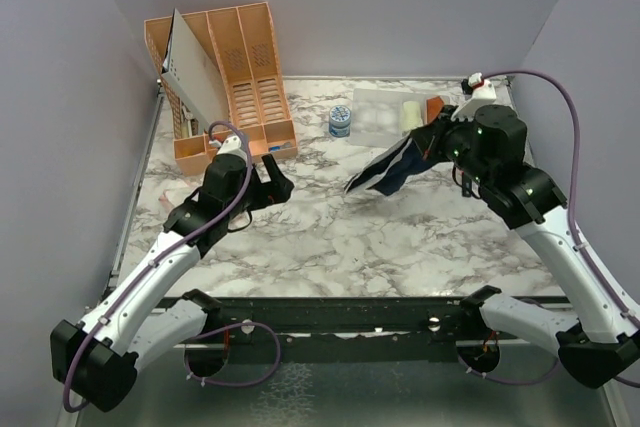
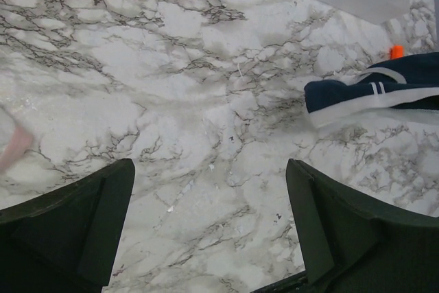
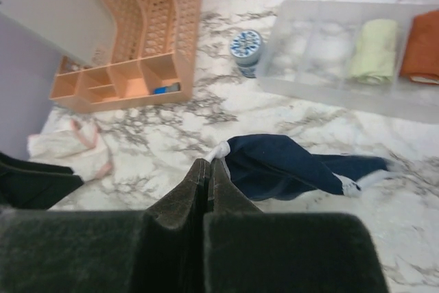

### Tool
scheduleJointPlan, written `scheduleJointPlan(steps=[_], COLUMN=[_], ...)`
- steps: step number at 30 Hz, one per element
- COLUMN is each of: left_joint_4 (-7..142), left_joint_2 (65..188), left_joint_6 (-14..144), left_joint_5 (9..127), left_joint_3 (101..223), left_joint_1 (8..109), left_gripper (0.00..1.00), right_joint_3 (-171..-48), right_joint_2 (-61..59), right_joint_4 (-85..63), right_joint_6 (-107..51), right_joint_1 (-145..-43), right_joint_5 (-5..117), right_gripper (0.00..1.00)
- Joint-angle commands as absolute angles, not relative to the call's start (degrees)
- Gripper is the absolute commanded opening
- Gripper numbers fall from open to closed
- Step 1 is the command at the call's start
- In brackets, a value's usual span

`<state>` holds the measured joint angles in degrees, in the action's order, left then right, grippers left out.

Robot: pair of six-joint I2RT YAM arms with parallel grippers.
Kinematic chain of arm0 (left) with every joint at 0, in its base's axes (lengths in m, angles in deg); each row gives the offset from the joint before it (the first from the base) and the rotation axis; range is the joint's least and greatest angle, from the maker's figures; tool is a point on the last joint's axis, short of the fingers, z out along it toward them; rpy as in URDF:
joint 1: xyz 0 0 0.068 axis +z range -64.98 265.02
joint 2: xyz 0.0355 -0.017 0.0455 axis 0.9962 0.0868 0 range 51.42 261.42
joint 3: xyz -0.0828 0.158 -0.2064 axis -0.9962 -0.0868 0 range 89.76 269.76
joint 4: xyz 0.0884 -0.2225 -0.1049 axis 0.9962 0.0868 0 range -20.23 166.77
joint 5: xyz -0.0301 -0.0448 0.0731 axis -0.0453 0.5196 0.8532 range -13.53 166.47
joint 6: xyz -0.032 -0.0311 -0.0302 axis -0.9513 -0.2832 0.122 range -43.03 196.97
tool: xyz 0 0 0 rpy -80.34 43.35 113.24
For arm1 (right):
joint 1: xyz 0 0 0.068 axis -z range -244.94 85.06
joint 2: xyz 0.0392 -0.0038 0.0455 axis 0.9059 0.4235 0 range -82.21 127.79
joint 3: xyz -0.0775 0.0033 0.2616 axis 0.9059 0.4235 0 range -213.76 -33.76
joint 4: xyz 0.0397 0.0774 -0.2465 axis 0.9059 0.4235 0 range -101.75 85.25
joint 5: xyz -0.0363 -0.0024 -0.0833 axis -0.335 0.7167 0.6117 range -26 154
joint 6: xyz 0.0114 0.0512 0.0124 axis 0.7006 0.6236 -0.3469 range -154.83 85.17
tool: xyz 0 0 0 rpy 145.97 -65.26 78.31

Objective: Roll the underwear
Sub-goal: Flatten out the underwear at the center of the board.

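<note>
Navy briefs (image 1: pixel 395 169) at 2 o'clock of the marble table (image 1: pixel 330 237), clamped by a white-edged corner between the pressed-together fingers of the right gripper (image 3: pixel 208 164), cloth trailing from there toward 8 o'clock. Whitish-pink briefs (image 3: pixel 68 150) crumpled at 9 o'clock near the table's edge, untouched. Left gripper (image 2: pixel 209 238) hovering over bare marble, fingers wide apart, nothing between them. Clear tray (image 1: pixel 375 117) at 1 o'clock, orange organiser (image 1: pixel 250 57) at 11.

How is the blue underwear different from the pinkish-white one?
The navy underwear is dark with white trim; the pale underwear is whitish with pink edging. The right gripper pinches the navy one's edge; nothing touches the pale one. Navy is stretched long, pale bunched. Neither is rolled.
</note>
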<state>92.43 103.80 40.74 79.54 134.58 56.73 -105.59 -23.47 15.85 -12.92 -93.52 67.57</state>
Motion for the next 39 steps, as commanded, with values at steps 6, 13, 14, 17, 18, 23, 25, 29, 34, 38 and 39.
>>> scheduleJointPlan(steps=[6, 13, 14, 17, 18, 23, 25, 29, 34, 38, 39], left_joint_4=[91.9, 89.5, 89.2, 88.2, 88.0, 87.3, 87.3, 88.6, 95.7, 101.4, 102.8], left_joint_2=[107.3, 111.0, 111.3, 111.9, 112.0, 111.8, 111.3, 109.2, 104.7, 99.1, 97.7], left_joint_6=[41.4, 42.0, 42.1, 42.4, 42.5, 42.7, 42.6, 42.4, 42.3, 40.9, 40.5], left_joint_5=[76.5, 72.7, 72.5, 71.6, 71.3, 70.5, 70.8, 73.8, 84.9, 94.6, 96.5], left_joint_3=[133.5, 133.9, 133.9, 133.7, 133.6, 132.5, 131.9, 132.1, 134.8, 136.7, 137.1], left_joint_1=[56.9, 56.9, 56.9, 56.9, 56.9, 56.9, 57.0, 57.0, 57.5, 58.1, 58.1], left_gripper=[0.99, 0.99, 0.99, 0.99, 0.99, 0.99, 0.99, 0.99, 0.99, 0.99, 0.99], right_joint_3=[-108.5, -116.3, -116.6, -116.7, -116.4, -108.2, -103.7, -101.2, -107.6, -111.0, -111.1], right_joint_2=[-18.5, -14.3, -14.5, -16.0, -16.5, -21.3, -22.8, -20.4, -14.6, -11.6, -11.4], right_joint_4=[23.5, 30.0, 30.7, 32.4, 33.6, 36.3, 31.8, 20.6, 14.3, 8.6, 6.9], right_joint_6=[-15.2, -13.9, -13.5, -11.3, -10.1, -1.3, -0.8, -3.6, -9.1, -11.8, -12.1], right_joint_1=[-93.8, -93.8, -93.8, -93.8, -93.8, -93.8, -93.8, -95.1, -102.5, -105.5, -105.6], right_joint_5=[89.3, 102.0, 103.4, 105.0, 104.6, 96.0, 86.1, 62.5, 47.2, 33.9, 31.1], right_gripper=[0.00, 0.00, 0.00, 0.00, 0.00, 0.00, 0.00, 0.00, 0.00, 0.00, 0.00])
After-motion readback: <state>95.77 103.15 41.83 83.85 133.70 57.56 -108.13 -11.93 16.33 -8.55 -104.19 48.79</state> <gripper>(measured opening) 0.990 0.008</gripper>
